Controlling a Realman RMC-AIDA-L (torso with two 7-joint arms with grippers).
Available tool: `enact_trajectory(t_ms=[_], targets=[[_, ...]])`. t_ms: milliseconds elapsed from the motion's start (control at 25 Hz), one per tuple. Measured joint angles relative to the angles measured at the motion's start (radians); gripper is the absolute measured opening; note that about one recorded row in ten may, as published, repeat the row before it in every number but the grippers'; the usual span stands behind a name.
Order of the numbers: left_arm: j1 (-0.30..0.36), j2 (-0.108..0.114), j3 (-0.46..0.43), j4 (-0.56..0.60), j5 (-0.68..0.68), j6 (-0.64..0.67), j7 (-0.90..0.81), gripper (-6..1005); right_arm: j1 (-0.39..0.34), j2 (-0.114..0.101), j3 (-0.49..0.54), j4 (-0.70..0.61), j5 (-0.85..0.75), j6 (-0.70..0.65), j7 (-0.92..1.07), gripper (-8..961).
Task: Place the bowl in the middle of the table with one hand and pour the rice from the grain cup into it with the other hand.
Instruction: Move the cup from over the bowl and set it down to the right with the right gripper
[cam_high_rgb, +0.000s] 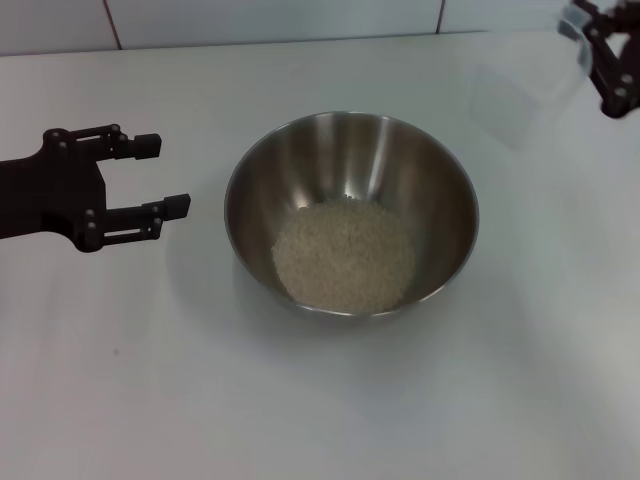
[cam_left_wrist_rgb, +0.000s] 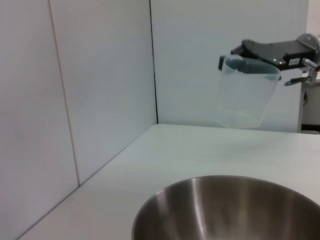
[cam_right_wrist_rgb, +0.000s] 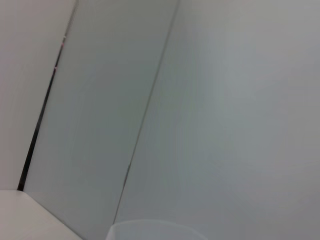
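The steel bowl (cam_high_rgb: 350, 160) stands in the middle of the white table (cam_high_rgb: 320, 400), with a pale heap of rice (cam_high_rgb: 343, 255) on its bottom. To the left of the bowl, a short gap from its rim, my left gripper (cam_high_rgb: 165, 177) is open and holds nothing. At the far right my right gripper (cam_high_rgb: 602, 58) is raised above the table and shut on the translucent grain cup (cam_high_rgb: 520, 100). In the left wrist view the grain cup (cam_left_wrist_rgb: 247, 92) hangs nearly upright and looks empty, beyond the bowl's rim (cam_left_wrist_rgb: 225, 182). The cup's rim (cam_right_wrist_rgb: 155, 230) edges into the right wrist view.
White tiled wall panels (cam_left_wrist_rgb: 75, 100) rise behind and beside the table. The table's far edge (cam_high_rgb: 300, 40) runs well behind the bowl.
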Motion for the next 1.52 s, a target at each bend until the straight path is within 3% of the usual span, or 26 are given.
enact_trajectory(t_ms=[240, 440, 720, 840, 1520], targets=[[-0.001, -0.001, 0.004, 0.000, -0.001, 0.001, 0.008, 724, 0.041, -0.029, 0.157, 0.156, -0.053, -0.126, 0.075, 54], [-0.002, -0.004, 0.005, -0.006, -0.004, 0.003, 0.009, 724, 0.077, -0.047, 0.245, 0.265, -0.178, -0.149, 0.083, 55], [-0.002, -0.005, 0.005, -0.009, -0.005, 0.003, 0.014, 724, 0.107, -0.046, 0.362, 0.368, -0.251, -0.138, 0.041, 58], [-0.002, -0.007, 0.005, -0.010, -0.005, 0.003, 0.020, 724, 0.108, -0.035, 0.389, 0.386, -0.252, -0.115, -0.009, 59], [-0.002, -0.007, 0.005, -0.015, -0.005, 0.005, 0.042, 724, 0.202, -0.016, 0.401, 0.623, -0.251, 0.009, -0.215, 64]])
